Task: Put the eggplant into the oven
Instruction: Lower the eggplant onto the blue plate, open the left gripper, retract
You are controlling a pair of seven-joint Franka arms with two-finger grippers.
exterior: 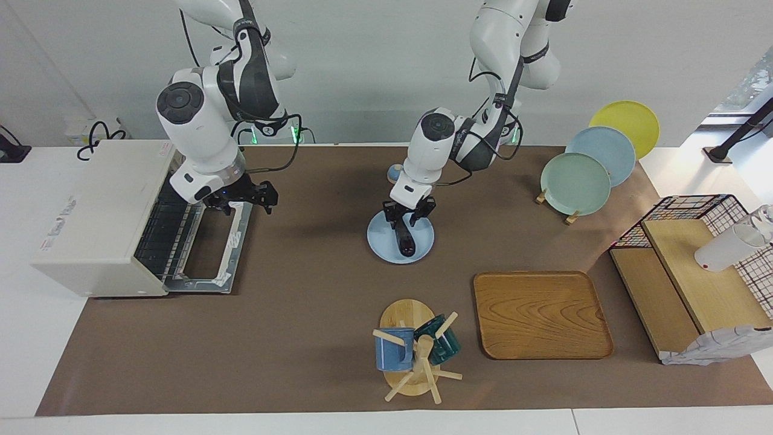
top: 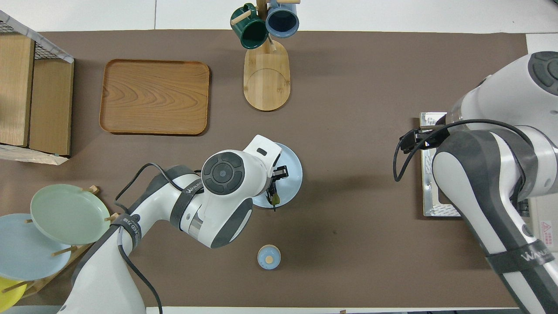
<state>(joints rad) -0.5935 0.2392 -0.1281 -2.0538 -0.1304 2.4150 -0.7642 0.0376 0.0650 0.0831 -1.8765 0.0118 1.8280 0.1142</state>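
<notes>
The dark purple eggplant (exterior: pixel 406 238) lies on a light blue plate (exterior: pixel 381 246) in the middle of the table. In the overhead view only its stem tip (top: pixel 275 199) shows past the left arm, over the plate (top: pixel 293 174). My left gripper (exterior: pixel 409 216) is down at the plate, open, with its fingers on either side of the eggplant's end nearer to the robots. The off-white oven (exterior: pixel 96 217) stands at the right arm's end with its door (exterior: pixel 226 254) dropped open. My right gripper (exterior: pixel 266 199) hovers over the open door (top: pixel 429 192).
A small blue lidded jar (exterior: pixel 395 173) stands nearer to the robots than the plate. A wooden tray (exterior: pixel 540 314) and a mug rack (exterior: pixel 413 350) are farther out. A plate rack (exterior: pixel 577 181) and a wire basket with wooden boxes (exterior: pixel 694 272) are at the left arm's end.
</notes>
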